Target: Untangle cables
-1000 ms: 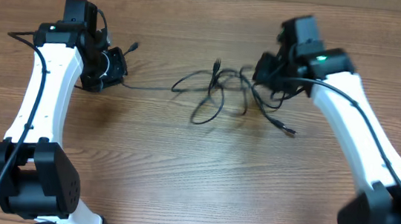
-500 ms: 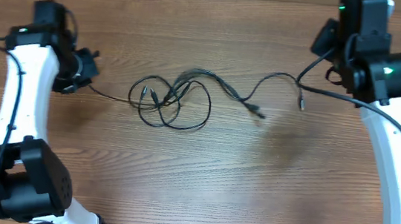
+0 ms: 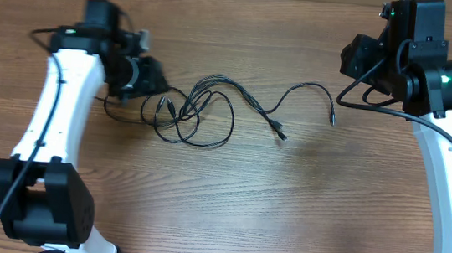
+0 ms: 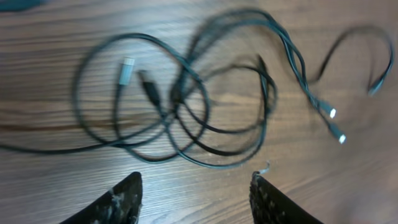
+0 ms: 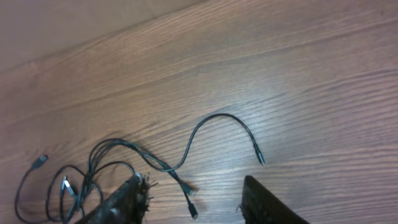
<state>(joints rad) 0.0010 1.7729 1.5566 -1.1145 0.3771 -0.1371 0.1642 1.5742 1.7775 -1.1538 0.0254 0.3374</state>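
The cables [image 3: 190, 110] are thin black cords looped in a tangle left of the table's middle. Strands trail right to two plugs [image 3: 280, 134] and a lone plug [image 3: 332, 117]. My left gripper [image 3: 153, 81] is at the tangle's left edge and stands open with nothing held. In the left wrist view the cable loops [image 4: 180, 93] and a white-tipped plug [image 4: 126, 68] lie ahead of the left gripper [image 4: 196, 190]. My right gripper [image 3: 349, 59] is up at the far right, open and empty. In the right wrist view an arched cable [image 5: 217, 116] lies on the wood beyond the right gripper [image 5: 193, 196].
The wooden table [image 3: 226, 202] carries only the cables. Thick black wires run along both white arms [image 3: 50, 116]. The table's far edge [image 5: 93, 37] shows in the right wrist view.
Both grippers have gone from shut to open. The left arm has swung right, up to the tangle, and the cable's left end now lies slack beside it.
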